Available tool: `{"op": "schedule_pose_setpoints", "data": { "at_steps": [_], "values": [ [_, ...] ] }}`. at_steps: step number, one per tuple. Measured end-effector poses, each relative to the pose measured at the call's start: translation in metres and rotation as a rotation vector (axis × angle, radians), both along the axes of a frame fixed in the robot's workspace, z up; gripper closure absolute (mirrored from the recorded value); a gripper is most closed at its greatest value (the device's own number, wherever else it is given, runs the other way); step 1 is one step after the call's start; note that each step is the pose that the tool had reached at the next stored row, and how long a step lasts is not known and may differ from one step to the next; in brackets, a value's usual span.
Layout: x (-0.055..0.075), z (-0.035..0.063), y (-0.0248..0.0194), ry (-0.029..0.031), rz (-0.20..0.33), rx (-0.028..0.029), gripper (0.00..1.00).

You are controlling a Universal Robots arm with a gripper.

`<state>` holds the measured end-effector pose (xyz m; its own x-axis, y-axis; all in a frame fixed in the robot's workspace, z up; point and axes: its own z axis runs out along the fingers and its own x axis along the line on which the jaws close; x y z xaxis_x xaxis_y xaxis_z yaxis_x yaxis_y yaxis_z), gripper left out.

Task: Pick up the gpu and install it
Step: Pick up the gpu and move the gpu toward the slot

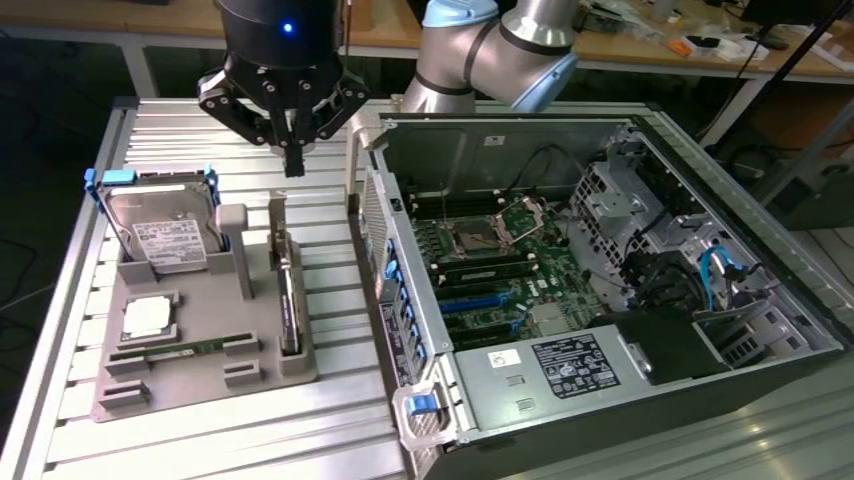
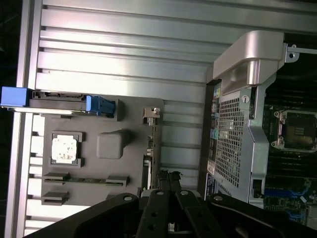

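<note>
Ribbed aluminium bench (image 1: 200,440) under everything, pale, with long grooves. On it a grey tray (image 1: 200,385) with slots. At 3 o'clock from the tray, in the exterior view, an open computer case (image 1: 507,150) lying on its side, motherboard (image 1: 494,270) facing up. Behind the bench, at 12 o'clock, wooden worktables (image 1: 641,45) with small clutter.

The gpu (image 1: 286,300) standing on its long edge in the slot at the 3 o'clock side of the tray, metal bracket end toward 12 o'clock. Claw (image 1: 294,160) hanging in the air above that bracket end, fingers pressed together, apart from the card. In the wrist view, claw (image 2: 168,178) over the thin edge of the gpu (image 2: 148,163).

Also in the tray: hard drive (image 1: 167,235) with blue frame leaning at 11 o'clock, processor chip (image 1: 147,317) at 9 o'clock, green memory stick (image 1: 187,350) lying at 7 o'clock.
</note>
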<state>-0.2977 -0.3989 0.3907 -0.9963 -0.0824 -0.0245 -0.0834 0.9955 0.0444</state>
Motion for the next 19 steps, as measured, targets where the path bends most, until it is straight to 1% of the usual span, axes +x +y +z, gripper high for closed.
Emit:
{"op": "schedule_pose_setpoints", "data": {
  "at_steps": [3, 4, 5, 19],
  "values": [
    [0.0000, 0.0000, 0.0000, 0.0000, 0.000, 0.0000, 0.89],
    [-0.0006, 0.0000, 0.0001, -0.0018, -0.001, -0.0001, 0.89],
    [-0.0005, -0.0001, 0.0001, -0.0023, -0.001, -0.0001, 0.89],
    [-0.0004, 0.0000, 0.0001, -0.0021, 0.000, -0.0002, 0.89]
  ]
}}
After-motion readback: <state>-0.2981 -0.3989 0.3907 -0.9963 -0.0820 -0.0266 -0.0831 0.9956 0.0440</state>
